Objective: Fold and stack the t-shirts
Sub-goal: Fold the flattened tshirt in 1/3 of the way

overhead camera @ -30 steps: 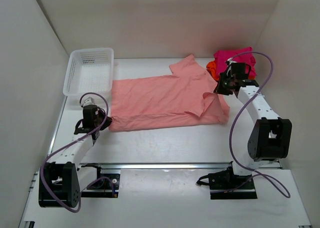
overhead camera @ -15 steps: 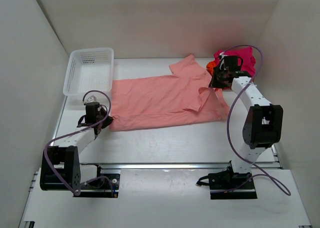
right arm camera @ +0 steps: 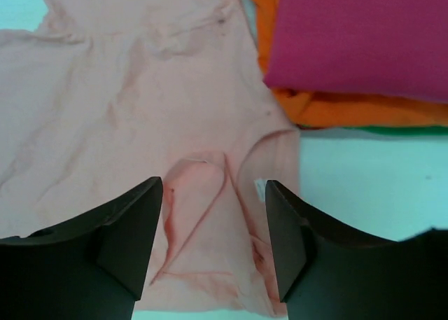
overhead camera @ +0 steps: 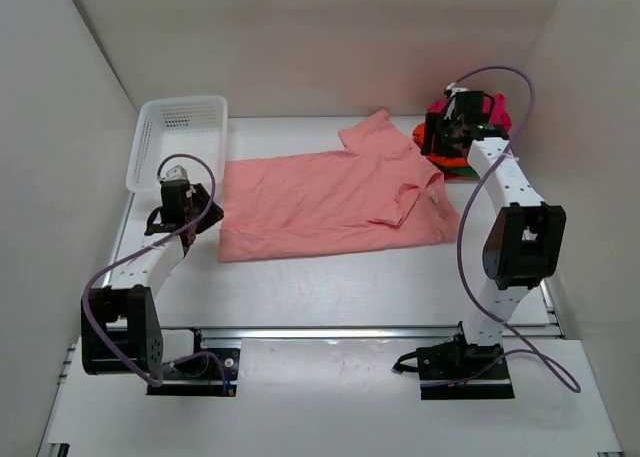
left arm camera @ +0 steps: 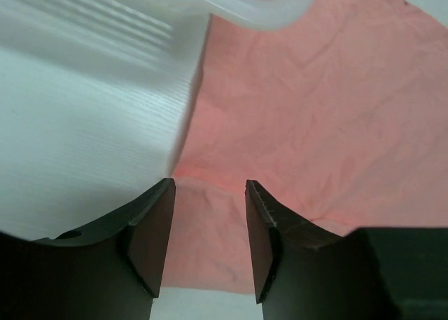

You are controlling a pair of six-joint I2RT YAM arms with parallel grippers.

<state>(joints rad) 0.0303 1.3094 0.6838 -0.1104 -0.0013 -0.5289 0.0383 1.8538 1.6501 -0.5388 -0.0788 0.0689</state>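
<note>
Now both pairs of fingers are seen parted and empty. A light salmon-pink short-sleeved t-shirt [overhead camera: 320, 202] is spread flat on the white table [overhead camera: 330, 287]. Its long axis is run straight out from the white plastic mesh basket [overhead camera: 185, 102], with the hem at the basket's end and the collar at the end farthest from the basket.

The left gripper [left arm camera: 209, 187] is held just beside the basket's near corner, and the hem edge is straddled by its open jaws without being pinched. The right gripper [right arm camera: 213, 187] is poised well away from the basket, above the collar end and its turned-in flap. Just beyond it lie the folded magenta t-shirt [right arm camera: 357, 33], the folded orange t-shirt [right arm camera: 336, 110] beneath, and a green sliver [right arm camera: 406, 129] under that.

So the hem end is judged nearer the left arm and the collar end nearer the right. A fold along the long axis would need both ends taken up together.

Against the view one second back, the left gripper is found closer to the basket. The right gripper has been carried off the flap, further from the basket toward the pile, and the flap is left lying folded inward.
</note>
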